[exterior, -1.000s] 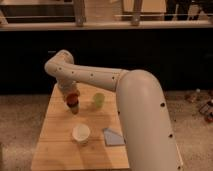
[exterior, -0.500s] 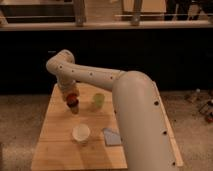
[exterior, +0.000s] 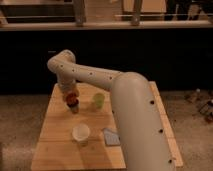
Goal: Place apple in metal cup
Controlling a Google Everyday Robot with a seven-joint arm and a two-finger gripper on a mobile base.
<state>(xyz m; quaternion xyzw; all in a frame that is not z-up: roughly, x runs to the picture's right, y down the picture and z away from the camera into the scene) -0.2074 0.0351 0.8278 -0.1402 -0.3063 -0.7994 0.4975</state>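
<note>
Camera view: a wooden bench is seen from above, with the white arm reaching across it from the lower right to the far left. The pincer is positioned over the left rear part of the bench, directly above the metal cup. The apple is seen at the pincer's tip, right at the cup's mouth; whether the pincer is closed on it cannot be told. A green cup stands just to the right. A white cup stands nearer, with a grey flat object beside it.
</note>
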